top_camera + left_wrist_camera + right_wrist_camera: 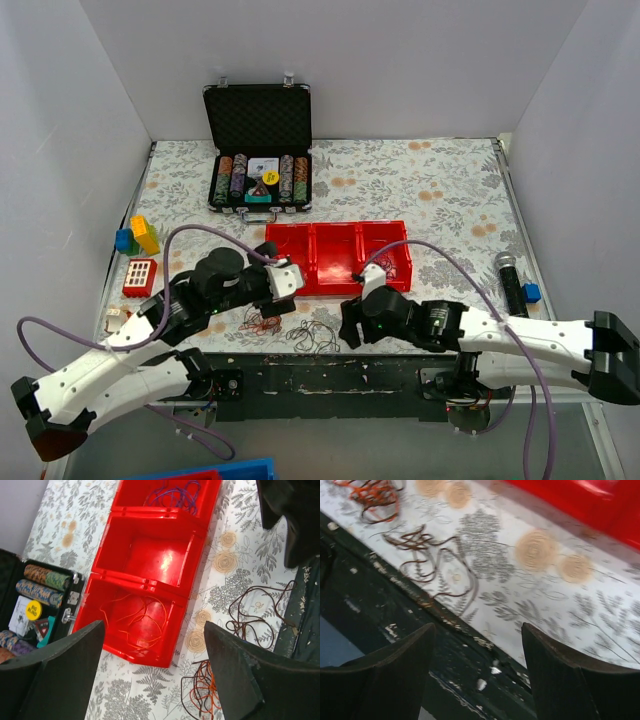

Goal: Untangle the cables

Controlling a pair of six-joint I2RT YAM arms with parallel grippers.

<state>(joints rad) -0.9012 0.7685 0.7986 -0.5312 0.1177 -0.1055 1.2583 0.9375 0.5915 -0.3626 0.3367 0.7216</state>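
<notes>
1. Broadly, the job looks partly done, all of it on the floral table (450, 190). The red tray (150, 587) lies just ahead of the left gripper (150, 680) and has three compartments.
   - The one nearest that gripper holds a loose orange strand (135, 622).
   - The middle one is bare.
   - The farthest holds a purple strand (175, 495).
2. Both grippers stand wide apart with nothing between the fingers, and neither touches a wire. The right gripper (477, 675) hangs low over the table's dark near edge.
3. What is left of the cables (265, 320) lies between the two grippers, near that edge.
   - An orange-red clump (205, 692), with a few dark threads in it, sits just beside the left gripper's right finger.
   - A dark brown strand (435, 560) lies loose ahead and to the left of the right gripper.
   - My judgement is that the clump needs pulling apart, and the brown strand needs carrying to a compartment, probably the bare one.
4. Each view adds something the others lack.
   - Only the left wrist view shows the tray's contents clearly, while from overhead the sorted strands barely show.
   - The right wrist view shows the brown strand reaching right up to the dark edge strip.
   - The overhead view alone takes in the whole poker chip case (258, 150) beyond the tray and the microphone (508, 280) well off to the right gripper's right.
</notes>
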